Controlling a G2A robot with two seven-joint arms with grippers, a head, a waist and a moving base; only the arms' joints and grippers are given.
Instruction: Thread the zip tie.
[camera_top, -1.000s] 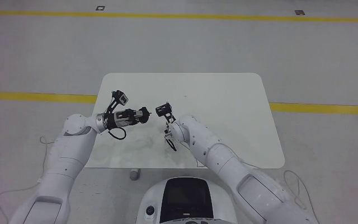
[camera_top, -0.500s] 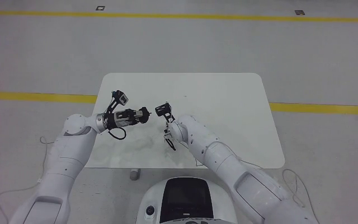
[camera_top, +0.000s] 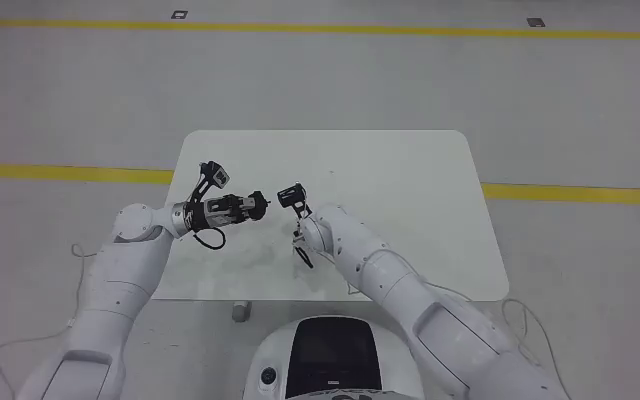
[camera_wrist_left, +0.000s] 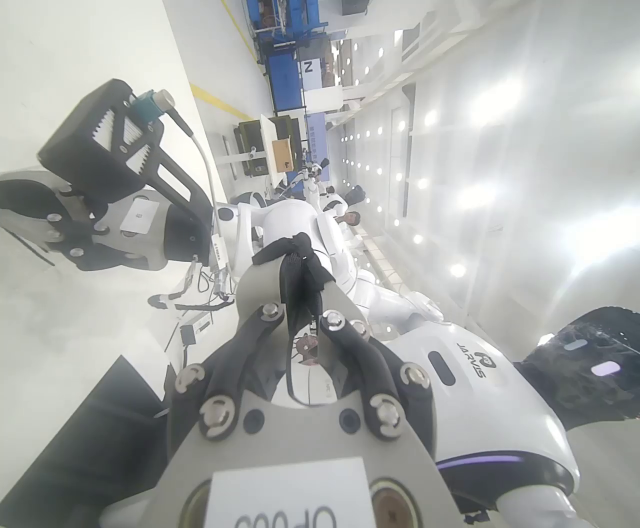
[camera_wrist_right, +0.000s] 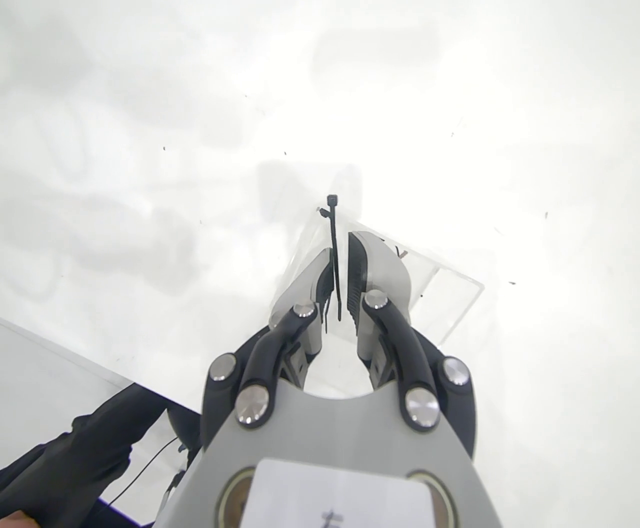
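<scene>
A thin black zip tie stands between the fingers of my right gripper, head end away from the wrist. Its strap lies along one finger pad, with a gap to the other pad, though this gripper is nearly shut. A clear plastic holder sits on the table right below it. In the top view the right gripper points down near the table's front edge. My left gripper hangs level above the table's left part. It is shut on a black strip that looks like another zip tie.
The white table has bare surface to the right and at the back. Its front edge runs close under the right gripper. A small grey object lies on the floor by the front left corner.
The right gripper has stayed almost in place, with its fingers closing a little. The left arm has kept still.
</scene>
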